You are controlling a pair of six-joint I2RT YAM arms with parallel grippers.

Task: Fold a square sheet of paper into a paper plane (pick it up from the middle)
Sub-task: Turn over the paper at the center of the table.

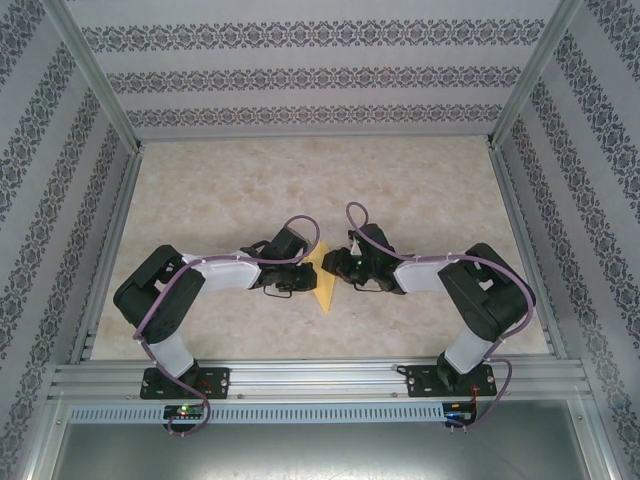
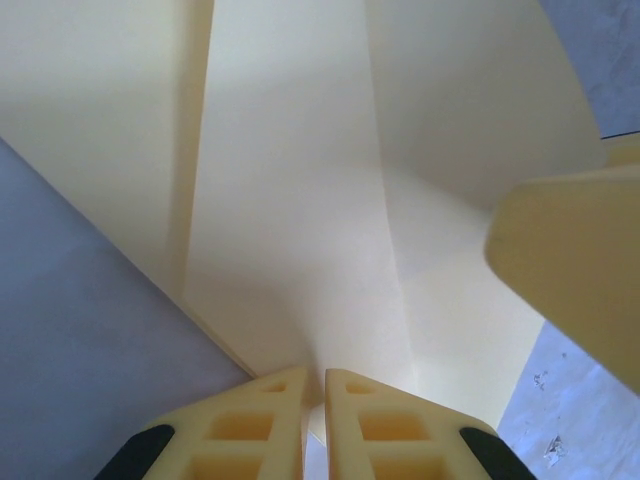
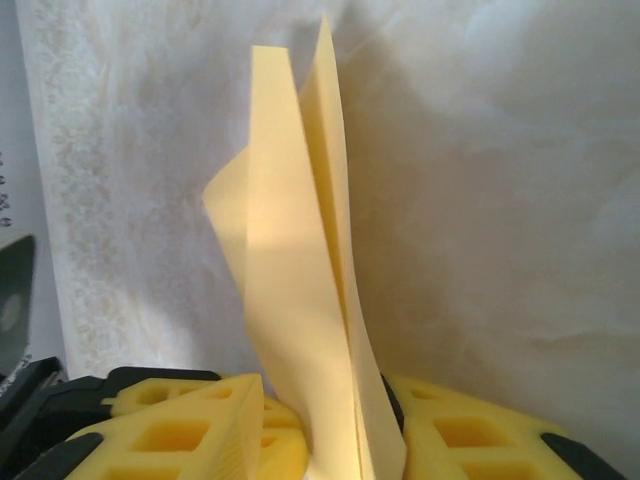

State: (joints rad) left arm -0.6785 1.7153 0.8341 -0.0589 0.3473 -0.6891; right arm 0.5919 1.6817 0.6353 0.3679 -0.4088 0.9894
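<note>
- L pincer point(image 2: 315, 385) is shut tight on the paper point(image 2: 300, 200).
- R pincer point(image 3: 330, 430) is closing on it too; paper sits btwn both.
- Pull slow & even, sides lined up, don't rip.

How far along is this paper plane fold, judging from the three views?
Done: the paper already carries long creases and layered flaps, narrowing to a point. In hand: the left gripper is shut on its edge; the right gripper straddles it, grip unclear. Left: probably just sharpening the folds and setting it down.
</note>
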